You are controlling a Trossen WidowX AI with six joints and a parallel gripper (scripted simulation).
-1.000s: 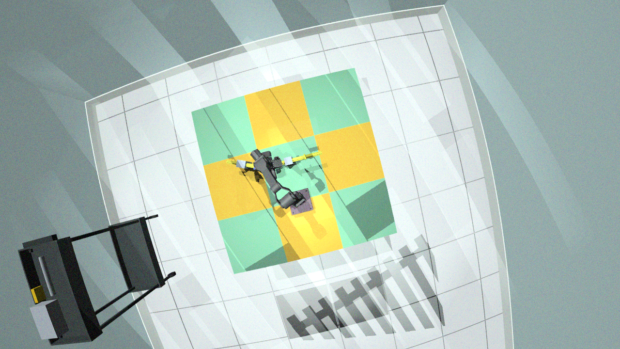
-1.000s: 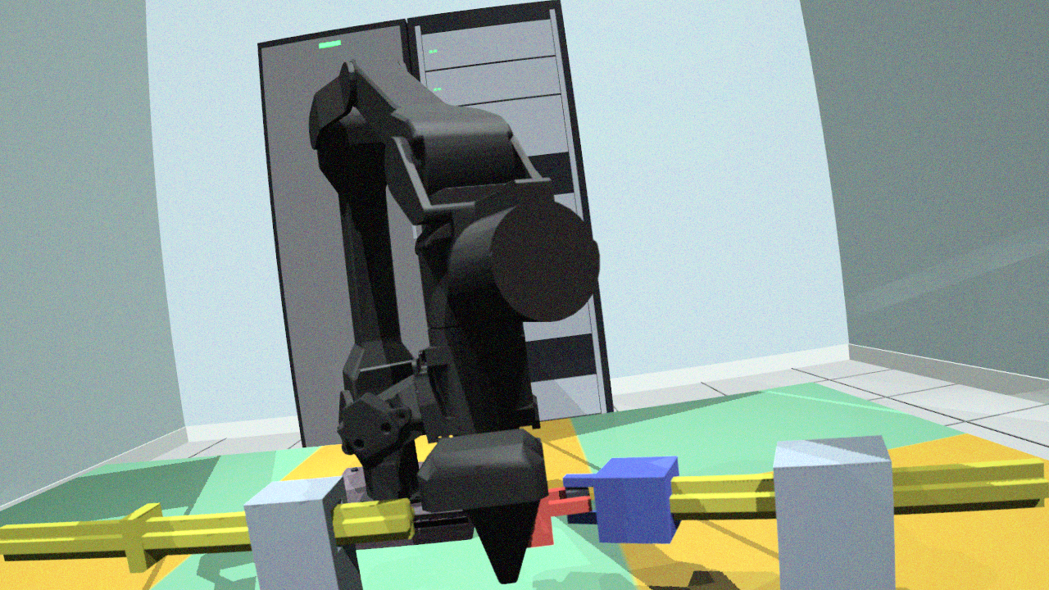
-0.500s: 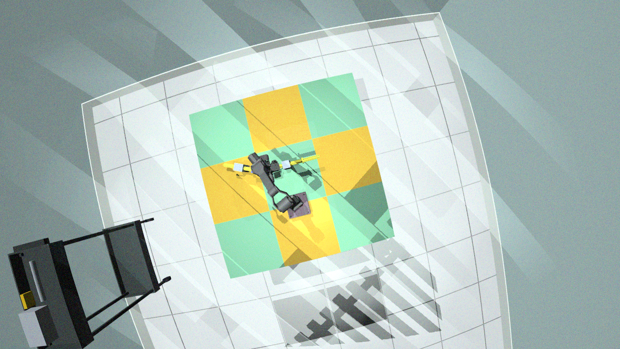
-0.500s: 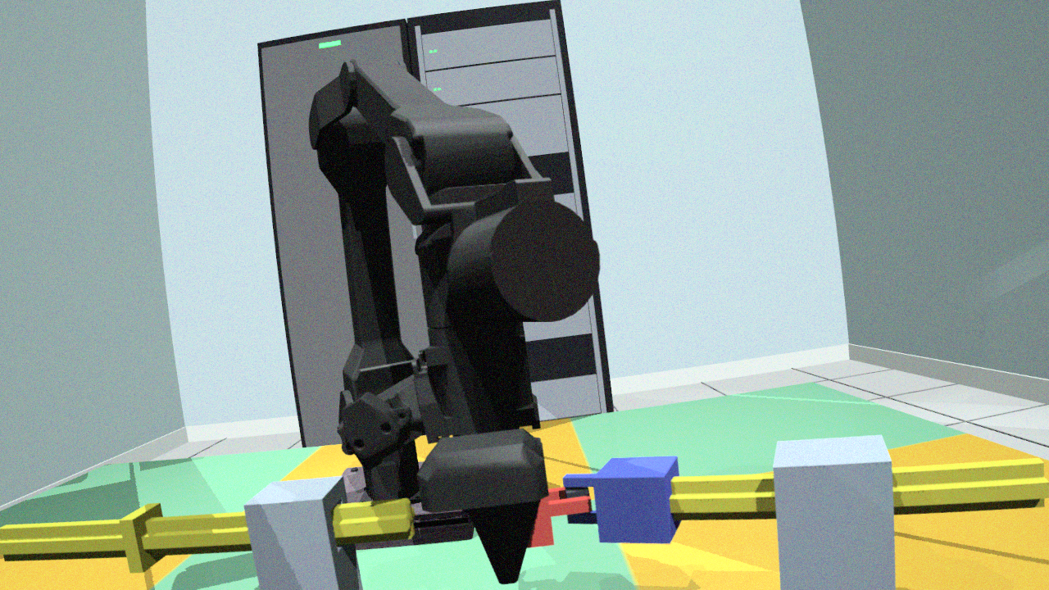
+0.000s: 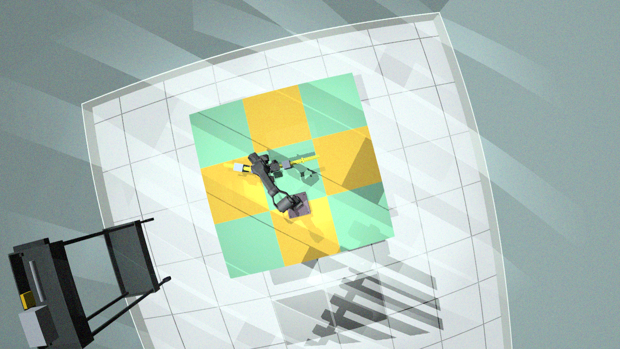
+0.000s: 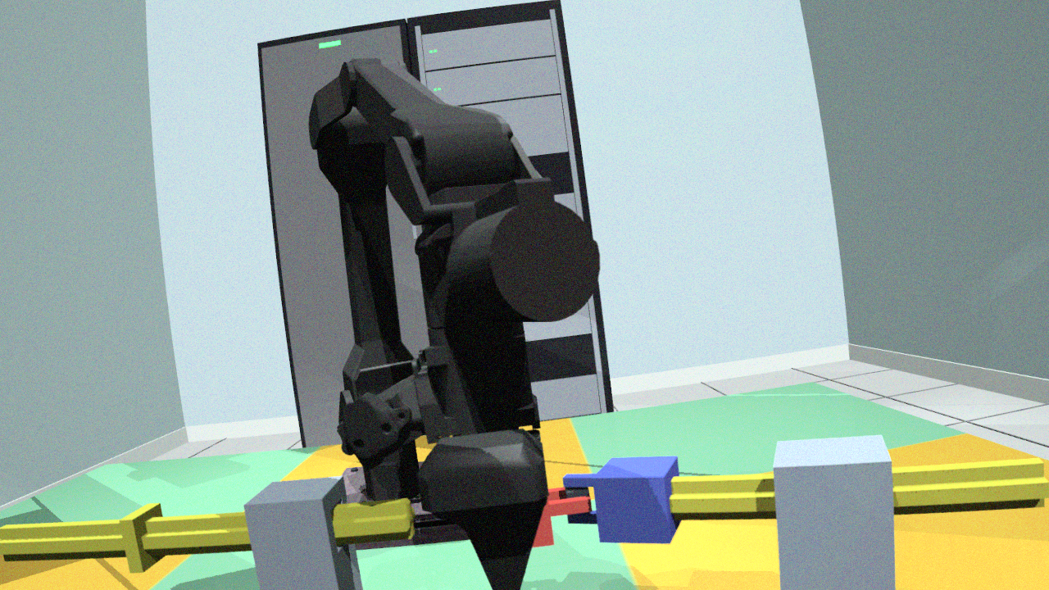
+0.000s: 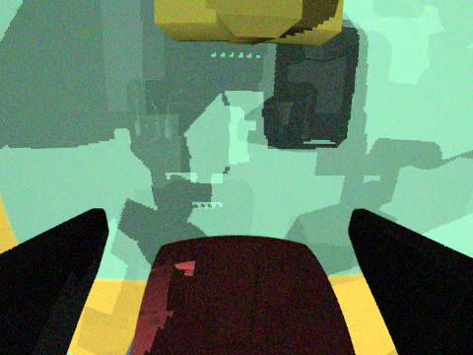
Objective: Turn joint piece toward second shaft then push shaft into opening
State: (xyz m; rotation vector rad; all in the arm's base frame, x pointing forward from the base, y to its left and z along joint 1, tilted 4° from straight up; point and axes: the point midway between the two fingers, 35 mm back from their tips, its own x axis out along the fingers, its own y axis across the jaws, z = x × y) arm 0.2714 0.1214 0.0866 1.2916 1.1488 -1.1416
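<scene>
My gripper [image 7: 231, 222] is open. Its fingers stand on both sides of the red joint piece [image 6: 543, 531] [image 7: 251, 296], with gaps at both sides in the wrist view. The red piece is hinged to a blue fork [image 6: 636, 506] on the fixed yellow shaft [image 6: 722, 492], which passes through a grey block [image 6: 833, 520] [image 5: 238, 166]. The second yellow shaft [image 6: 194, 529] [image 5: 303, 160] [image 7: 246, 20] passes through the other grey block [image 6: 293, 535] [image 5: 286, 164]. In the wrist view its end is roughly in line with the red piece, apart from it. The near finger hides most of the red piece in the exterior view; its opening is not visible.
A yellow collar [image 6: 139, 539] stands out on the second shaft's outer part. The arm's base plate [image 5: 304, 208] is on the green and orange mat [image 5: 277, 117]. A dark cart [image 5: 69, 282] stands on the floor at lower left, and grey cabinets [image 6: 491, 73] stand behind the arm.
</scene>
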